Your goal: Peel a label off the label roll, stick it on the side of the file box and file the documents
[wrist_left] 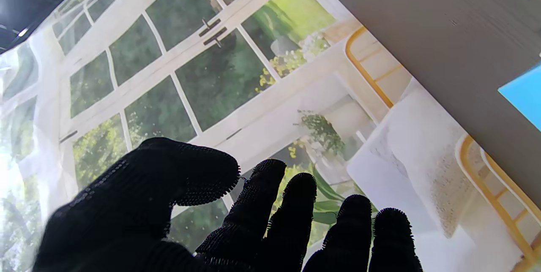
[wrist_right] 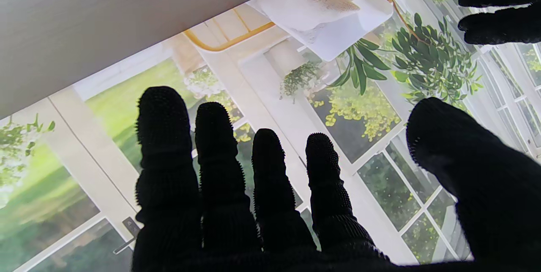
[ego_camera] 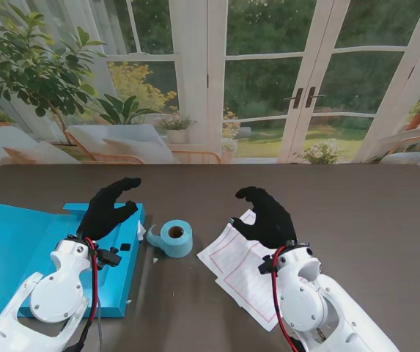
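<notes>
A blue label roll (ego_camera: pixel 175 237) lies on the dark table between my two hands, with a loose label tail curling off its left side. The blue file box (ego_camera: pixel 19 246) lies flat and opened at the left; a corner of it (wrist_left: pixel 524 94) shows in the left wrist view. White documents (ego_camera: pixel 235 260) with red lines lie at the right, partly under my right arm. My left hand (ego_camera: pixel 109 207) hovers over the box's right edge, fingers apart, holding nothing. My right hand (ego_camera: pixel 266 215) hovers over the documents, fingers spread, holding nothing. Its fingers (wrist_right: pixel 211 170) point at the backdrop.
The dark wooden table (ego_camera: pixel 371 213) stretches to the right and far side. A printed garden-window backdrop (ego_camera: pixel 268 81) stands behind its far edge. A small white scrap (ego_camera: pixel 155 259) lies near the roll.
</notes>
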`<control>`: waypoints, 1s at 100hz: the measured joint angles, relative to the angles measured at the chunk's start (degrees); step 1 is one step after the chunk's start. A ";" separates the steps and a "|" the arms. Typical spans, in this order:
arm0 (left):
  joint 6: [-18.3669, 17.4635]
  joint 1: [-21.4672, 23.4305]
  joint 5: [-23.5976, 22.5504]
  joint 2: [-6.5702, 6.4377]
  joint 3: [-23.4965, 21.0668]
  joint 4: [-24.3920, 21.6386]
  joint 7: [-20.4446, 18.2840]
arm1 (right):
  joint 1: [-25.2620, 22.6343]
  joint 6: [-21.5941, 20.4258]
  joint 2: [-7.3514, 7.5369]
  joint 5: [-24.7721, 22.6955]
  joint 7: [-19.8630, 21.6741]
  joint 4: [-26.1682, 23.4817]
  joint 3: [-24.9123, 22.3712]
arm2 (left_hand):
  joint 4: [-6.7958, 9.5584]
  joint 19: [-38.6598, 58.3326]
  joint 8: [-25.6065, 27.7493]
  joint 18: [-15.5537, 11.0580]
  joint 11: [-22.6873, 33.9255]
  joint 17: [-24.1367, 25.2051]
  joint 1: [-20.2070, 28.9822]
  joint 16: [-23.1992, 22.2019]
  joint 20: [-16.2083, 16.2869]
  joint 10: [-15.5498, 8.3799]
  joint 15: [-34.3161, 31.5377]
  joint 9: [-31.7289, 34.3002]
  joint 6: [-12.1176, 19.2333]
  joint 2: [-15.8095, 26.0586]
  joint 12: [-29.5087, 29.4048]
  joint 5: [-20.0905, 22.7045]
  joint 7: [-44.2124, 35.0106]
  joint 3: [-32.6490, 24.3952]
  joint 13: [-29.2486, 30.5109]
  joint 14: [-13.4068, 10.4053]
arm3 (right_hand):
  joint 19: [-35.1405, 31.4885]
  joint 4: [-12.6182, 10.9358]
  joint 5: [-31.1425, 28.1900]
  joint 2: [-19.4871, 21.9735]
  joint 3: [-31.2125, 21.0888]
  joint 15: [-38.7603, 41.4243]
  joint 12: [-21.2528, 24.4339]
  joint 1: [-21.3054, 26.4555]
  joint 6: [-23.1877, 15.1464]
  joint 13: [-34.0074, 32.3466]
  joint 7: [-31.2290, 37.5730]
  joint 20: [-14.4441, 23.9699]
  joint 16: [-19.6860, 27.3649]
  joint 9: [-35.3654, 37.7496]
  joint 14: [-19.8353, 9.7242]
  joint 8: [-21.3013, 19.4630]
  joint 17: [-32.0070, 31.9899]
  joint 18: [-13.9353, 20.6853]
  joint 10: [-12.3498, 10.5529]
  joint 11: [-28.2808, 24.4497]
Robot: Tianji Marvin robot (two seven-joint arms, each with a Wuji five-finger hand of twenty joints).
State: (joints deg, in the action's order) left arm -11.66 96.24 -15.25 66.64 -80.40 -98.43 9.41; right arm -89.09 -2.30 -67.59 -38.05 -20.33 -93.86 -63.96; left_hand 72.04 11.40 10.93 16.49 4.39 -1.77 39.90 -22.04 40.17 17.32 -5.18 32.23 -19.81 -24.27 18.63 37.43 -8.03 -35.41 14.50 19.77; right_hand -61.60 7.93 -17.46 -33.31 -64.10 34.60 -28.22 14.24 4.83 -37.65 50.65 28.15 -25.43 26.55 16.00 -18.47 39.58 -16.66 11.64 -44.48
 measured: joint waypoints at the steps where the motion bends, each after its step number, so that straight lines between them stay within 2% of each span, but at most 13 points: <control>1: -0.31 0.01 0.02 0.00 0.03 0.08 -0.01 | -0.12 -0.20 0.05 -0.13 0.18 -0.01 -0.27 | 0.00 -0.14 0.00 -0.03 0.00 0.05 0.00 0.01 -0.47 -0.06 0.00 0.00 0.02 0.00 -0.06 0.00 0.03 0.00 0.00 -0.06 | 0.11 0.00 -0.10 0.00 0.00 -0.15 0.00 0.00 -0.02 0.01 -0.02 0.00 0.06 0.00 0.00 0.00 0.00 0.00 0.00 0.00; 16: -3.72 0.08 0.68 0.03 1.03 1.18 1.00 | -2.37 -4.47 0.92 -3.49 3.50 -0.02 -5.51 | 0.00 -0.25 -0.24 -0.41 0.00 0.39 0.00 0.67 -1.54 -0.16 0.51 -0.01 0.08 0.00 -0.77 -0.01 0.13 0.00 -0.01 -0.18 | 2.65 0.00 -0.51 0.00 0.24 -3.54 0.00 0.00 -1.52 1.91 -0.76 0.00 0.95 -0.08 -0.84 0.33 0.00 0.00 -0.03 1.54; 28: -4.00 0.27 2.70 0.12 1.37 1.34 0.62 | -4.16 -7.09 2.34 -6.77 5.16 0.35 -9.08 | 0.00 -0.91 -0.28 -0.44 -0.01 0.72 0.00 0.80 -2.22 -0.16 0.52 -0.01 0.08 0.00 -0.88 -0.03 0.25 0.00 -0.02 -0.20 | 4.84 0.00 -0.41 -0.01 1.30 -6.33 0.66 -0.01 -2.70 3.49 -1.34 0.00 2.34 -0.96 -1.33 0.42 0.00 0.08 -0.80 3.34; 42: -3.96 0.43 2.84 0.05 1.32 1.34 -0.99 | -5.84 -9.05 3.52 -11.28 5.95 1.46 -12.62 | 0.00 -0.92 -0.28 -0.48 -0.01 0.72 0.00 0.83 -2.87 -0.16 0.54 -0.01 0.08 0.00 -0.90 -0.03 0.27 -0.01 -0.02 -0.20 | 6.31 0.00 -0.37 -0.02 1.34 -7.94 0.91 -0.01 -3.67 4.15 -1.48 0.00 2.34 -1.65 -1.91 0.43 0.00 0.66 -1.39 4.21; 60: -2.45 0.79 2.05 -0.06 1.44 1.08 -1.26 | -6.89 -11.22 4.35 -15.83 3.68 4.71 -15.37 | 0.00 -0.93 -0.29 -0.55 -0.01 1.35 0.00 0.91 -3.07 -0.16 0.54 -0.01 0.08 0.00 -1.41 -0.03 0.30 -0.01 -0.02 -0.21 | 7.17 0.00 1.53 -1.67 1.44 -7.71 1.26 -0.06 -3.82 4.12 -2.62 0.00 2.79 -2.38 -2.48 0.96 0.00 1.33 -2.23 3.95; 76: -1.13 1.25 1.82 -0.08 1.69 0.52 -0.97 | -6.93 -12.40 5.15 -16.45 3.71 7.12 -16.35 | 0.00 -0.95 -0.29 -0.61 -0.02 1.46 0.00 0.97 -3.60 -0.16 0.54 -0.01 0.08 0.00 -1.46 -0.03 0.30 -0.01 -0.03 -0.21 | 8.09 0.00 2.17 -2.49 1.46 -8.86 1.30 -0.07 -4.40 5.42 -2.95 0.00 2.83 -3.88 -3.17 1.69 0.00 1.45 -2.86 4.58; 93: -1.12 1.42 1.64 -0.06 1.69 0.31 -0.86 | -6.86 -13.11 5.92 -20.86 3.25 9.20 -16.57 | 0.00 -0.95 -0.29 -0.63 -0.02 1.47 0.00 1.40 -3.64 -0.16 0.54 -0.01 0.08 0.00 -1.46 -0.03 0.31 -0.01 -0.03 -0.22 | 8.87 0.20 3.94 -8.58 1.46 -9.11 1.31 -0.84 -4.99 7.04 -3.31 0.00 2.99 -6.19 -4.29 2.15 0.00 2.20 -3.64 4.44; 100: -1.12 1.42 1.63 -0.06 1.69 0.31 -0.85 | -6.91 -13.24 6.37 -23.09 3.06 9.77 -16.44 | 0.00 -0.95 -0.29 -0.63 -0.02 1.50 0.00 1.40 -3.66 -0.16 0.55 0.00 0.08 0.00 -1.46 -0.03 0.31 -0.01 -0.03 -0.22 | 9.38 0.82 4.44 -9.54 0.34 -9.51 1.31 -1.37 -5.06 7.73 -4.10 0.00 3.00 -6.65 -4.48 2.42 0.00 2.86 -3.72 4.55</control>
State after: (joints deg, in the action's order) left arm -12.78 97.66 -13.62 66.58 -78.71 -98.12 8.56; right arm -96.00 -15.54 -61.22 -61.13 -17.27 -84.09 -80.40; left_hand 72.04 10.45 10.64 15.86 4.38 -0.28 39.90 -20.64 36.52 17.16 -4.63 32.23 -19.72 -24.27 17.17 37.40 -7.72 -35.42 14.47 19.55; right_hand -52.22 8.75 -13.02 -42.86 -63.76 25.09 -26.91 12.87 -0.23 -29.92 46.56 28.15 -22.44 19.90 11.52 -16.05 39.58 -13.80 7.92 -39.93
